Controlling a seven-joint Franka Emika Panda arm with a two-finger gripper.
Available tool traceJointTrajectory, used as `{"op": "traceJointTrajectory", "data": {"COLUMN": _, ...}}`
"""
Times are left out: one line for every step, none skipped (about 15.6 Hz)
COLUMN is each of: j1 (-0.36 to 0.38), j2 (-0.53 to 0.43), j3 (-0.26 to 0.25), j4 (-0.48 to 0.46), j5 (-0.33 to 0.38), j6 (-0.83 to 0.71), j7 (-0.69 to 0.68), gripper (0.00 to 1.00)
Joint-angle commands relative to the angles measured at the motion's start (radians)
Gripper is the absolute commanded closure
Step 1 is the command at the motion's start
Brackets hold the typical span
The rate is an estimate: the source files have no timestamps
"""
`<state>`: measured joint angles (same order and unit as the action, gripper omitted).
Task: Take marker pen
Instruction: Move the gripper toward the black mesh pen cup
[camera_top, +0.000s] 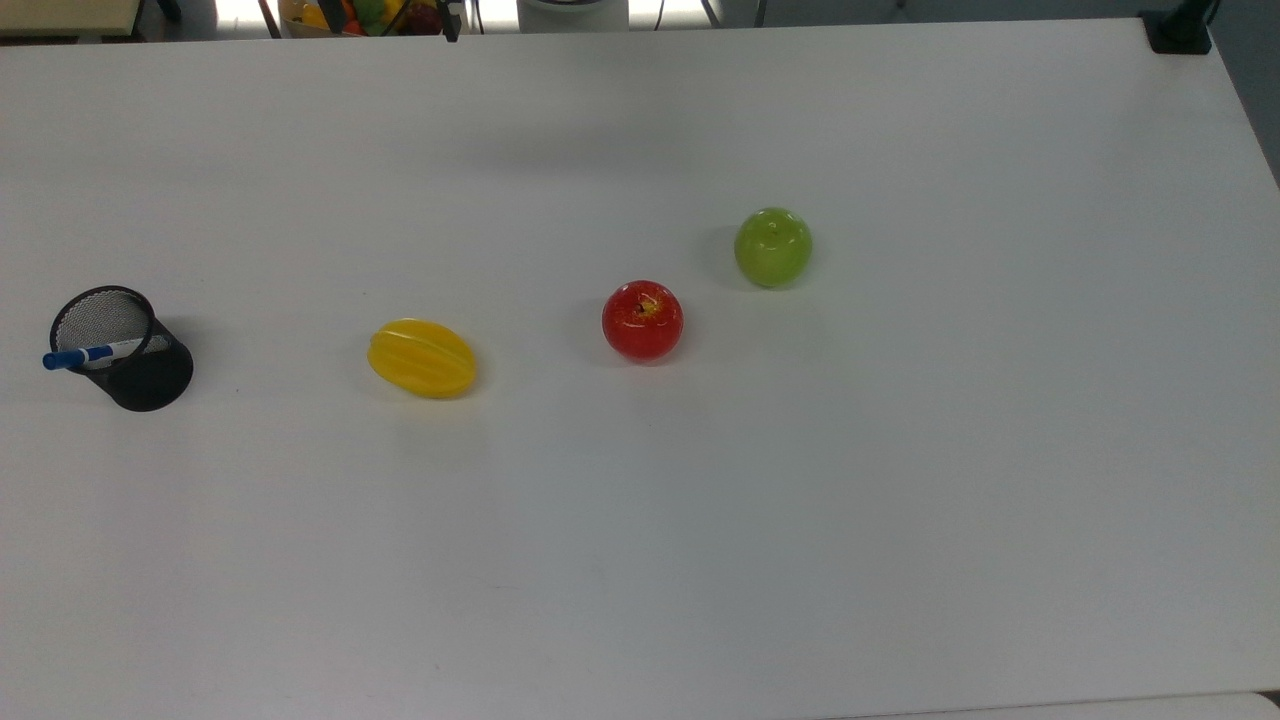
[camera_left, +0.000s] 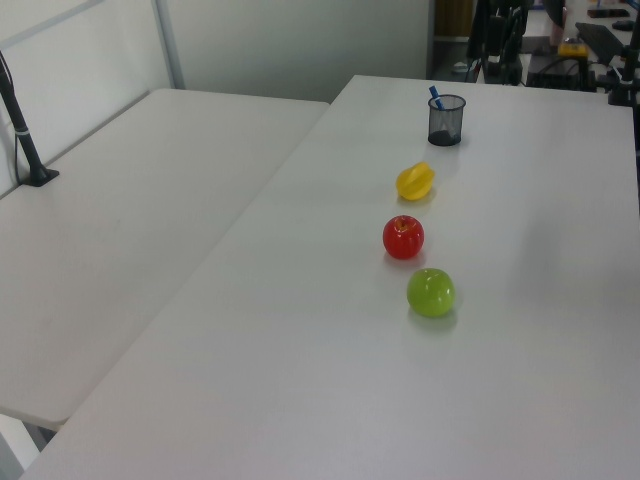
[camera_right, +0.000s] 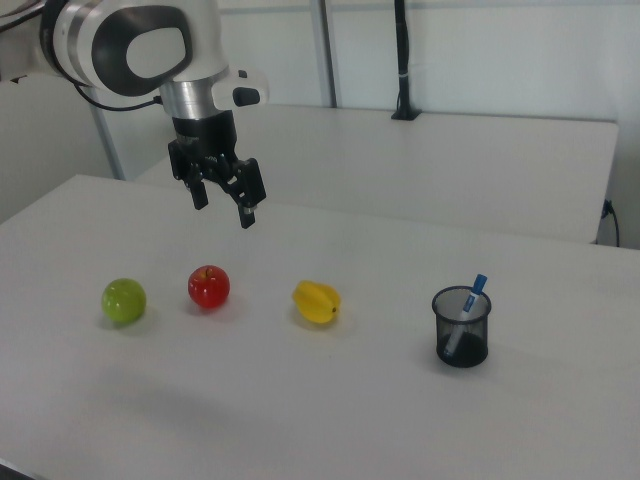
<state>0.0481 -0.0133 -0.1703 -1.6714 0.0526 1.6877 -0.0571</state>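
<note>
Marker pen (camera_top: 88, 354) stands tilted inside a black mesh cup (camera_top: 135, 360), blue cap poking out over the rim; in the right view the pen (camera_right: 466, 311) leans toward the right view's right. Cup sits on the white table (camera_top: 700, 520), at the end of a loose row: yellow starfruit (camera_top: 422, 357), red apple (camera_top: 642, 320), green apple (camera_top: 773, 246), all apart from one another. In the left view the cup (camera_left: 446, 120) is farthest from the camera, green apple (camera_left: 431, 292) nearest. Gripper (camera_right: 222, 198) hangs in the air above the table, off to the side of the row, toward the table edge at the top of the top view, well apart from the cup (camera_right: 462, 327). Jaws are spread, holding nothing.
</note>
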Motion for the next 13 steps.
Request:
{"op": "traceJointTrajectory", "data": {"j1": -0.020, "j2": 0.009, "j3": 0.021, "j4": 0.028, "j5": -0.011, "j6": -0.040, "j7": -0.004, "gripper": 0.00}}
{"op": "traceJointTrajectory", "data": {"j1": -0.021, "j2": 0.006, "j3": 0.022, "j4": 0.025, "j5": -0.011, "j6": -0.040, "j7": -0.004, "gripper": 0.00}}
{"op": "traceJointTrajectory", "data": {"j1": -0.021, "j2": 0.004, "j3": 0.022, "j4": 0.025, "j5": -0.011, "j6": -0.042, "j7": -0.004, "gripper": 0.00}}
{"op": "traceJointTrajectory", "data": {"j1": -0.017, "j2": 0.001, "j3": 0.022, "j4": 0.025, "j5": -0.011, "j6": -0.040, "j7": -0.004, "gripper": 0.00}}
{"op": "traceJointTrajectory", "data": {"j1": -0.013, "j2": -0.005, "j3": 0.020, "j4": 0.022, "j5": -0.011, "j6": -0.040, "j7": -0.006, "gripper": 0.00}}
{"op": "traceJointTrajectory", "data": {"j1": -0.013, "j2": -0.008, "j3": 0.020, "j4": 0.022, "j5": -0.011, "j6": -0.039, "j7": -0.013, "gripper": 0.00}}
{"op": "traceJointTrajectory", "data": {"j1": -0.011, "j2": -0.008, "j3": 0.020, "j4": 0.021, "j5": -0.011, "j6": -0.039, "j7": -0.015, "gripper": 0.00}}
{"op": "traceJointTrajectory", "data": {"j1": -0.011, "j2": -0.011, "j3": 0.020, "j4": 0.018, "j5": -0.011, "j6": -0.039, "j7": -0.015, "gripper": 0.00}}
{"op": "traceJointTrajectory", "data": {"j1": -0.010, "j2": -0.017, "j3": 0.017, "j4": 0.015, "j5": -0.011, "j6": -0.037, "j7": -0.015, "gripper": 0.00}}
{"op": "traceJointTrajectory", "data": {"j1": -0.010, "j2": -0.019, "j3": 0.015, "j4": 0.015, "j5": -0.011, "j6": -0.039, "j7": -0.015, "gripper": 0.00}}
{"op": "traceJointTrajectory", "data": {"j1": -0.011, "j2": -0.020, "j3": 0.014, "j4": 0.016, "j5": -0.011, "j6": -0.039, "j7": -0.010, "gripper": 0.00}}
{"op": "traceJointTrajectory", "data": {"j1": -0.013, "j2": -0.020, "j3": 0.015, "j4": 0.016, "j5": -0.011, "j6": -0.037, "j7": -0.004, "gripper": 0.00}}
{"op": "traceJointTrajectory", "data": {"j1": -0.011, "j2": -0.023, "j3": 0.014, "j4": 0.016, "j5": -0.010, "j6": -0.037, "j7": -0.004, "gripper": 0.00}}
